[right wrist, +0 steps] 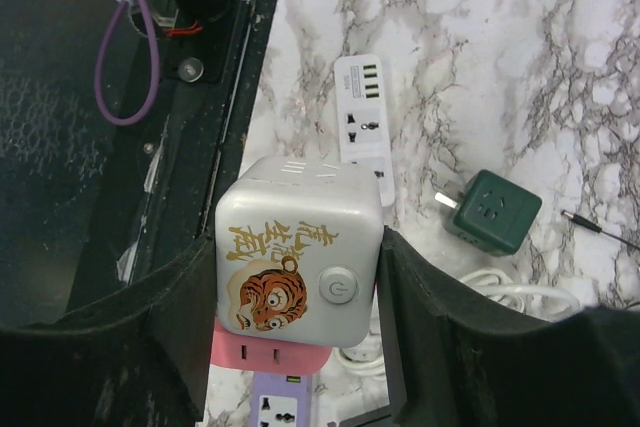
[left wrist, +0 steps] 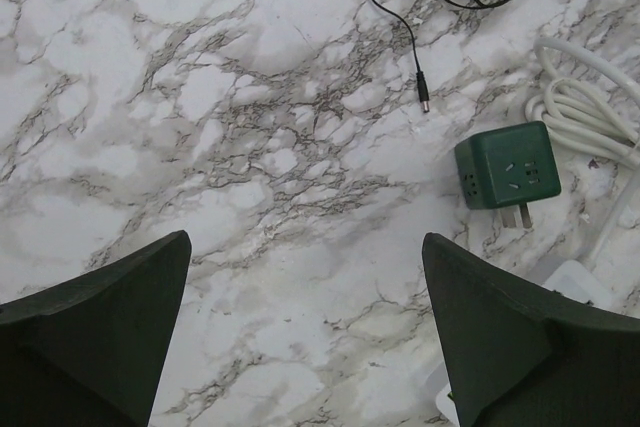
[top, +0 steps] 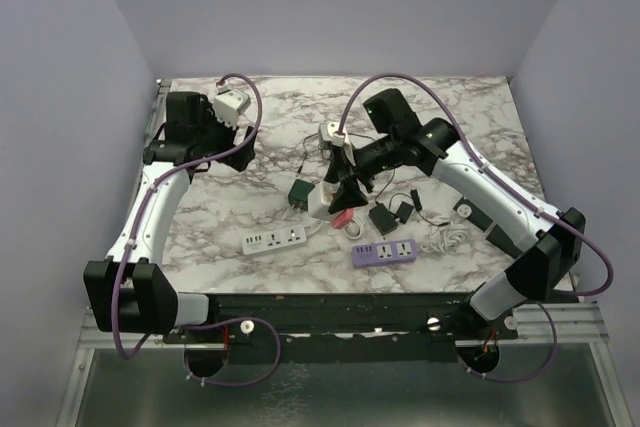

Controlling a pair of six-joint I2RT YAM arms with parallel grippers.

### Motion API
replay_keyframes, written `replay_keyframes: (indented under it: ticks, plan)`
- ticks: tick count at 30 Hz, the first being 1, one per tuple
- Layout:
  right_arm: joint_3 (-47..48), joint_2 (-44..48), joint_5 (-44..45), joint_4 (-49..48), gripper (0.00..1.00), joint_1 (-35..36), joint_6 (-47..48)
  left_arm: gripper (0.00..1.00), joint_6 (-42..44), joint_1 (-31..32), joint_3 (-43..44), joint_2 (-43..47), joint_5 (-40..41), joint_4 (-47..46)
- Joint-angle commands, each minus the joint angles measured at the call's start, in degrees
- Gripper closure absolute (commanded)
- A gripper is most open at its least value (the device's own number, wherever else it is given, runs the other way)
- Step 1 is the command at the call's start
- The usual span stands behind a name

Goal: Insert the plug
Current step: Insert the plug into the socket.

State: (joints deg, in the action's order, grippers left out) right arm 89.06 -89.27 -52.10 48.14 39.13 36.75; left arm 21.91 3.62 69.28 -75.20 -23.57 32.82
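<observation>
One risk, right gripper (right wrist: 298,292) clamped on cube (right wrist: 298,237), left gripper (left wrist: 305,247) wide open, empty: tilted cube jamming against purple strip (top: 385,252) by worktop's (top: 250,162) front edge.

— Anything legible?
— Only on the white cube (right wrist: 300,212) gripped in my right end effector (right wrist: 298,277), centre frame: gold Chinese characters (right wrist: 285,239) I cannot decipher, a tiger face (right wrist: 262,305), a power sign on its round button (right wrist: 338,287).

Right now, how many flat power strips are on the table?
2. The white strip lies near the front edge, left of centre; the purple strip lies just to its right. The right arm may hide more beneath it.
</observation>
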Motion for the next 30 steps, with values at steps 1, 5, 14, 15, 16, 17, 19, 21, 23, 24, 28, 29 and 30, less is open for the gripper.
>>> replay_keyframes:
  ticks: [1,5,14,15,16,17,19,21,23,24,28,29,30]
  plan:
    - [3.7,-1.0,0.4,0.5,0.99,3.3,0.6,0.01,-3.6,-0.9,-0.8,-2.5,3.1,-6.7]
    - [7.8,-5.0,1.6,3.1,0.99,5.1,0.9,0.01,-2.7,-1.1,-0.2,-5.4,5.1,-6.7]
    - [8.2,-5.3,-0.2,7.0,0.99,9.1,17.9,0.01,-1.9,-1.2,-2.9,-8.6,3.3,-10.3]
    - [8.7,-5.5,-0.6,8.6,0.99,9.3,21.0,0.01,-2.0,-1.2,-2.7,-9.4,3.0,-10.6]
    - [8.8,-5.6,-0.8,9.6,0.99,9.5,23.6,0.01,-2.3,-1.2,-2.6,-10.1,3.0,-10.9]
    - [8.3,-5.5,-0.3,9.7,0.99,9.8,25.5,0.01,-2.7,-1.2,-2.5,-10.7,2.7,-11.3]
    - [7.0,-4.9,2.4,9.6,0.99,10.9,28.4,0.01,-3.2,-1.2,-2.4,-11.9,2.2,-12.0]
    - [5.4,-4.2,4.3,9.0,1.0,11.8,29.7,0.01,-3.2,-1.2,-2.1,-12.9,2.0,-12.3]
    - [5.1,-3.7,5.1,9.4,0.99,12.9,30.5,0.01,-3.3,-1.3,-1.9,-13.7,1.9,-12.7]
    - [5.1,-3.6,5.0,9.5,0.99,13.4,30.6,0.01,-3.3,-1.4,-1.7,-14.0,1.7,-12.8]
    - [6.3,-3.9,5.9,11.4,0.99,16.1,31.6,0.01,-3.6,-1.4,-1.9,-14.5,0.8,-13.1]
    - [6.8,-4.0,6.4,12.1,1.0,16.9,32.1,0.01,-3.7,-1.4,-2.0,-14.5,0.6,-13.3]
    - [7.0,-4.0,6.4,12.6,1.0,17.6,32.3,0.01,-3.8,-1.4,-2.2,-14.5,0.3,-13.4]
